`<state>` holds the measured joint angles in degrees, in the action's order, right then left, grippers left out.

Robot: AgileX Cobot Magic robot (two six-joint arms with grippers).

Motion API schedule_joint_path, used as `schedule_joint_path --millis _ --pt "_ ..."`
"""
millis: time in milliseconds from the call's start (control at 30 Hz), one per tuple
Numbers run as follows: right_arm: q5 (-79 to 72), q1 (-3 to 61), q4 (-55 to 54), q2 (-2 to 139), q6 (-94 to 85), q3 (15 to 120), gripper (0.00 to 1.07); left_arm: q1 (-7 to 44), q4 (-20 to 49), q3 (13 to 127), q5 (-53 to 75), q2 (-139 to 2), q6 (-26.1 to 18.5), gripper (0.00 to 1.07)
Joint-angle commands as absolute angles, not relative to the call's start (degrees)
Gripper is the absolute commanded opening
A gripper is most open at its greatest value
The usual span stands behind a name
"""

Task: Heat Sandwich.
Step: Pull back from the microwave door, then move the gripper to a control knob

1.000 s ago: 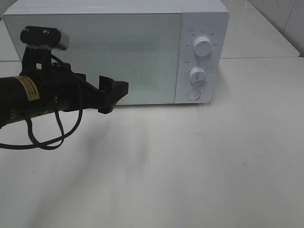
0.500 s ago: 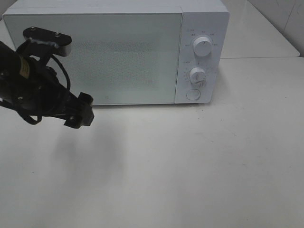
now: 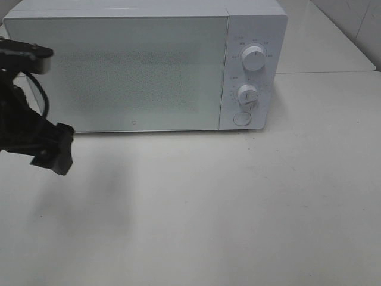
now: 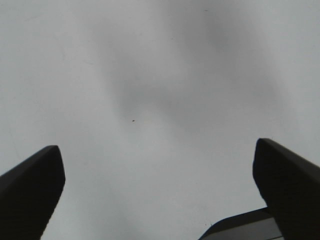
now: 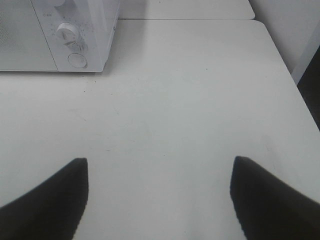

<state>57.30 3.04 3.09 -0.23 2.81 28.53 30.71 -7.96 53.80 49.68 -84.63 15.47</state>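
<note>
Frosted pale glass fills the closed door (image 3: pixel 119 71) of the white microwave (image 3: pixel 253 18), and its speckled panel hides whatever is inside. The sandwich shows in no view, so I cannot tell where it is. The microwave stands along the far edge of the white table (image 3: pixel 238 202), toward its far left corner. On the control panel to the right of the door sit an upper knob (image 3: pixel 255 58), a lower knob (image 3: pixel 247 94) and a round button (image 3: pixel 241 118). The small print around the knobs is too fine to read. The left arm (image 3: pixel 21 122) is cut off by the left side of the high view, just in front of the microwave's left end, and its dark shape blurs into one mass there. The left gripper (image 4: pixel 156 147) is released, jaws spread wide with nothing between them, over bare table crossed by a soft grey shadow. A dark-rimmed pale shape at the lower border of the left wrist view is too cropped to identify. The right gripper (image 5: pixel 160 161) is outside the high view. Its own camera shows it released too, empty, over the table toward the right edge, with only the microwave's lower knob corner in sight beyond it.
</note>
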Motion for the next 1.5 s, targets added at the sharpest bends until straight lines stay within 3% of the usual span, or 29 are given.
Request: schedule_joint_path --millis 33,167,200,367,567,1033,1300,1500 --pt "57.1 2.6 3.2 -1.9 2.2 28.5 0.75 23.9 -2.6 54.1 52.5 -80.4 11.9 0.98" --pt "57.1 2.6 3.2 -1.9 2.2 28.5 0.75 18.7 0.8 54.1 54.4 -78.0 8.5 0.98" --pt "57.1 2.6 3.2 -1.9 2.2 28.5 0.75 14.8 2.5 54.1 55.9 -76.5 6.5 0.98" --pt "57.1 2.6 3.2 -1.9 2.2 28.5 0.75 6.7 4.1 54.0 58.3 -73.5 3.2 0.98" --pt "57.1 2.6 3.2 -1.9 2.2 28.5 0.75 0.6 5.4 50.4 57.9 -69.0 2.3 0.98" --pt "57.1 2.6 3.2 -1.9 2.2 28.5 0.75 0.3 5.3 38.0 57.2 -55.5 0.5 0.98" --pt "57.1 2.6 3.2 -1.9 2.2 28.5 0.75 0.3 7.2 33.0 54.3 -45.6 -4.9 0.98" --pt "57.1 2.6 3.2 -1.9 2.2 28.5 0.75 0.3 7.8 30.5 52.1 -36.6 -5.4 0.98"
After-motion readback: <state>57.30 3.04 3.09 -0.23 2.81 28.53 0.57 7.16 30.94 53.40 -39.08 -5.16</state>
